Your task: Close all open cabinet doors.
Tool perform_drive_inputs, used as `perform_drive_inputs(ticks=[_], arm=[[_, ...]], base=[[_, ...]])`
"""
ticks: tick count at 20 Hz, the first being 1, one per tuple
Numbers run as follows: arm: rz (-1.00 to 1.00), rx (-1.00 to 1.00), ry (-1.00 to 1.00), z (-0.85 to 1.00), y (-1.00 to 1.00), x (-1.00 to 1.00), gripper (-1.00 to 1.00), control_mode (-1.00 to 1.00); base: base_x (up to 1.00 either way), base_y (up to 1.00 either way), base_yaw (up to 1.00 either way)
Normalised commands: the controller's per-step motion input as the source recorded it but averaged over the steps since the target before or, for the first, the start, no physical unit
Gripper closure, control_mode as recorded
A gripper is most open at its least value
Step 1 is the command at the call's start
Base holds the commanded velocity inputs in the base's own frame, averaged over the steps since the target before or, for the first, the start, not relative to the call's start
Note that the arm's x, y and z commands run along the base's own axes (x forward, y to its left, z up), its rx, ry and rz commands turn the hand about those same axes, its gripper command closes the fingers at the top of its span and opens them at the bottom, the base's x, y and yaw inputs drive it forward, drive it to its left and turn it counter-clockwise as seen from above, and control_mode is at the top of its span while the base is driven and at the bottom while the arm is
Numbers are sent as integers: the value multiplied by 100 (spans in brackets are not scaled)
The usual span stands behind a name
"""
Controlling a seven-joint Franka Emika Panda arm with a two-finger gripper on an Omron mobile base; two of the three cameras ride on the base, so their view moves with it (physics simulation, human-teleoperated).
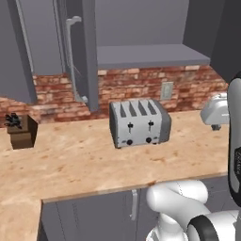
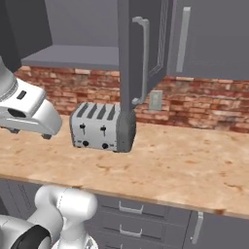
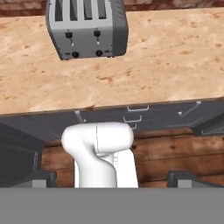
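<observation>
Two cabinet doors stand open, edge-on above the toaster [image 1: 139, 122] on the counter [image 1: 94, 160]; no readable writing anywhere, and I cannot tell the fingers' state.

Slate-grey cabinet door [image 2: 130, 58], silver toaster [image 1: 139, 123], red brick backsplash [image 1: 136, 82].

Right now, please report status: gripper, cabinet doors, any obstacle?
Gripper open, empty. Two open cabinet doors swung out above toaster. Neighbouring door shut. Nothing blocking them.

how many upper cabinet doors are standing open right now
2: the open cabinet doors stick out above the toaster, with a shut door to their right. More doors may be outside the frame.
</observation>
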Motion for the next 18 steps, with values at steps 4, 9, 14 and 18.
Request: perform_drive_inputs(ticks=[4,9,14,18], arm=[[0,0,0,0,0,0,-100,100],[0,0,0,0,0,0,-100,100],[0,0,0,0,0,0,-100,100],[0,0,0,0,0,0,-100,100]], base=[[48,38,0],[48,26,0],[40,5,-2],[23,12,-12]])
